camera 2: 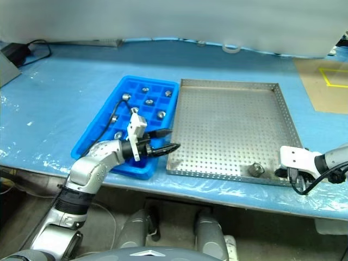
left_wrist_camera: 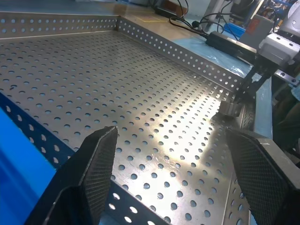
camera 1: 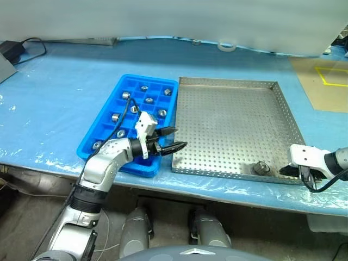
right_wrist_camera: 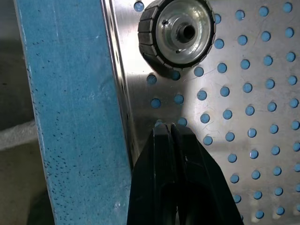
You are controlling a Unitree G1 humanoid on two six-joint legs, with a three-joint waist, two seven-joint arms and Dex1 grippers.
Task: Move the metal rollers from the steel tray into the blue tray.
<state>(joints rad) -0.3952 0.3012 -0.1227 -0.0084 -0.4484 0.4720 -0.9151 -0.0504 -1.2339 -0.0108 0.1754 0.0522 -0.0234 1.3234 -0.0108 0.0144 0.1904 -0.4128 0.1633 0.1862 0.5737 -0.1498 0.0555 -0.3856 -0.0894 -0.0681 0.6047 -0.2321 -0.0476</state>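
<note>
1. Right gripper [right_wrist_camera: 171, 127] had its fingers pressed together on nothing, tips over the steel tray [camera 1: 228, 117] beside its near rim.
2. Just ahead of those tips I saw the last roller [right_wrist_camera: 177, 32], standing on end, hole up.
3. Left gripper [camera 1: 171, 138] hung spread and empty at the blue tray [camera 1: 100, 133], far from that roller, so I judged the right arm better placed.

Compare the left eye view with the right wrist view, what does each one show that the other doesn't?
Left eye view: the blue tray with rollers in its compartments, and the open left gripper at its near right corner. Right wrist view: the shut right gripper tips over the steel tray. Both: that tray and the last roller near its front rim.
</note>
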